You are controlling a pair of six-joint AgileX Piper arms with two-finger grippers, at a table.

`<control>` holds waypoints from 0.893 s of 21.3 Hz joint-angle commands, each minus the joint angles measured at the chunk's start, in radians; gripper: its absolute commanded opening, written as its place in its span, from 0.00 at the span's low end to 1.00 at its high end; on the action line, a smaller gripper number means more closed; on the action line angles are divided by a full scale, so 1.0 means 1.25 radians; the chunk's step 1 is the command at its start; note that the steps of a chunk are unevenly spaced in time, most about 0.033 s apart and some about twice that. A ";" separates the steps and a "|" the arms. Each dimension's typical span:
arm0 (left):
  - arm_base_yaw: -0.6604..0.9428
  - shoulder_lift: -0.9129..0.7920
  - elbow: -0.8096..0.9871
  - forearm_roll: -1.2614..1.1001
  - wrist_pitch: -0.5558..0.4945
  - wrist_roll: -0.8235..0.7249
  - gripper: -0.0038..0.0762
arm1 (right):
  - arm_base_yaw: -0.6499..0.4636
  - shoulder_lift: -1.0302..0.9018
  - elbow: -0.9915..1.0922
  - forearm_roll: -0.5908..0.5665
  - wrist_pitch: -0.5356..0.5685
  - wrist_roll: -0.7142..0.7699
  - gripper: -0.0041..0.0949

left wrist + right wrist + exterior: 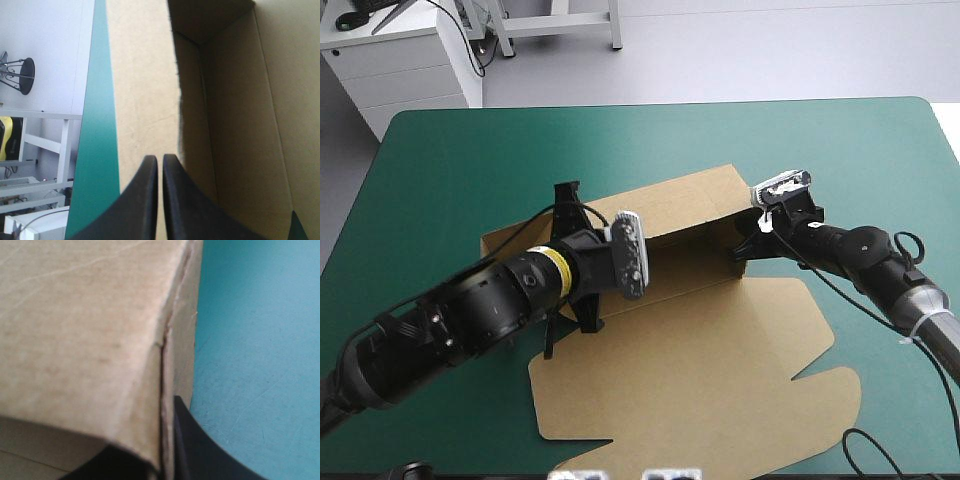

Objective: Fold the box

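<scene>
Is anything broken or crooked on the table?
Nothing looks broken. The brown box just sits slanted on the table, half built, with the left claw empty and the right claw pinching a raised wall.

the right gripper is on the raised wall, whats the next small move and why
Probably move the empty left gripper away to the left while the right one holds the raised wall of the box. Only the right gripper has its jaws all but shut on one end of that wall, and it looks only partly folded over, not yet tucked.
</scene>
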 commanded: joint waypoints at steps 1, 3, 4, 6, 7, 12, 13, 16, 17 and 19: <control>0.143 -0.018 -0.110 -0.092 -0.029 0.008 0.07 | -0.001 -0.040 -0.024 0.020 -0.012 0.007 0.03; 0.260 -0.014 -0.145 -0.192 -0.018 0.043 0.07 | -0.001 -0.042 -0.024 0.005 -0.012 0.019 0.03; 0.325 -0.011 -0.157 -0.253 -0.011 0.061 0.07 | -0.001 -0.044 -0.024 0.001 -0.012 0.023 0.03; 0.518 -0.006 -0.172 -0.444 0.036 0.138 0.07 | -0.001 -0.050 -0.024 -0.029 -0.012 0.040 0.03; 0.587 -0.006 -0.172 -0.513 0.052 0.165 0.07 | -0.001 -0.052 -0.024 -0.037 -0.012 0.046 0.03; 0.996 -0.006 -0.172 -0.785 0.145 0.197 0.07 | -0.001 -0.079 -0.024 -0.114 -0.008 0.111 0.03; 1.040 -0.006 -0.172 -0.790 0.149 0.196 0.07 | -0.001 -0.085 -0.024 -0.132 -0.004 0.118 0.03; 1.080 -0.006 -0.172 -0.776 0.160 0.162 0.07 | -0.001 -0.106 -0.030 -0.211 0.011 0.201 0.03; 1.079 -0.006 -0.172 -0.766 0.170 0.162 0.07 | -0.001 -0.115 -0.033 -0.253 0.024 0.246 0.03; 1.079 -0.006 -0.172 -0.764 0.172 0.164 0.05 | -0.001 -0.127 -0.040 -0.308 0.052 0.315 0.03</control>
